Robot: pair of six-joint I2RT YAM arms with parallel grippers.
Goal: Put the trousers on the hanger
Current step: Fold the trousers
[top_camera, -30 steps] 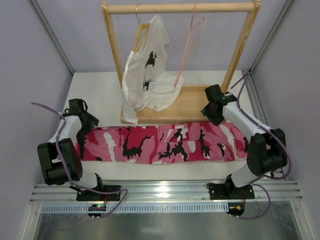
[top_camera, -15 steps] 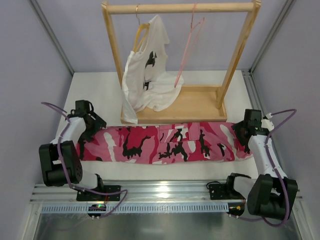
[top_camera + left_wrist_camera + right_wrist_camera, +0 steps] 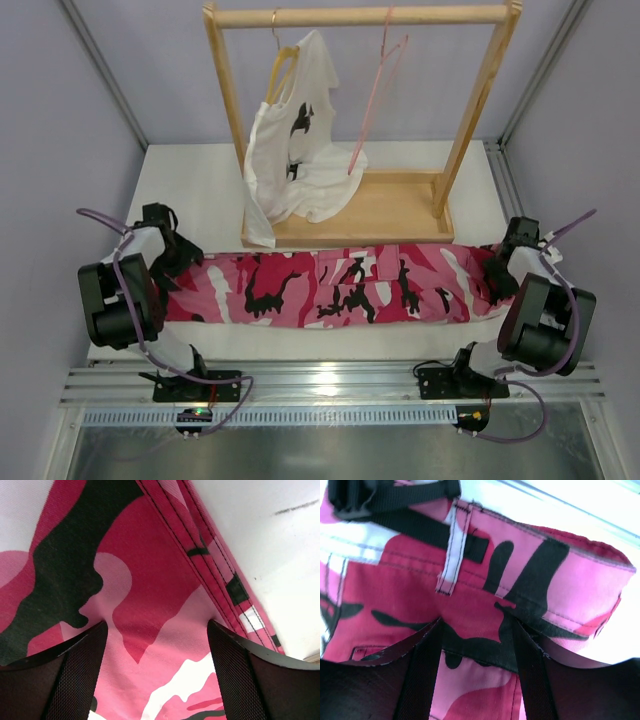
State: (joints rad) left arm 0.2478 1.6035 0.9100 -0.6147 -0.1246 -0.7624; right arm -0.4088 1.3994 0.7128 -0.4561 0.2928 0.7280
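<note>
1. Currently the trousers [image 3: 330, 285] are lying flat and stretched sideways across the white surface [image 3: 200, 180], just in front of the base of the wooden rack [image 3: 360, 16].
2. The pink wire hanger [image 3: 375, 100] is hanging from the rack's top bar, right of centre. It is carrying nothing and sitting well apart from the trousers.
3. A white T-shirt [image 3: 300, 150] is draping off a wooden hanger [image 3: 283, 62] on the left part of the same bar, its lower hem pooling on the rack's base.
4. The left claw [image 3: 185, 262] is pointing down at the left end of the trousers.
5. In the left wrist view its jaws are standing wide apart over flat camouflage cloth. The fingertips [image 3: 95, 645] are sitting at or very near the fabric and nothing is being pinched. A stitched seam [image 3: 200, 550] is running diagonally just beyond them.
6. The right claw [image 3: 497, 275] is reaching down onto the right end of the trousers.
7. In the right wrist view its jaws are standing moderately apart, straddling the cloth below the waistband and not clamping it. A belt loop [image 3: 454, 550] and a black strap [image 3: 395, 500] are showing just beyond the fingertips [image 3: 427, 650].
</note>
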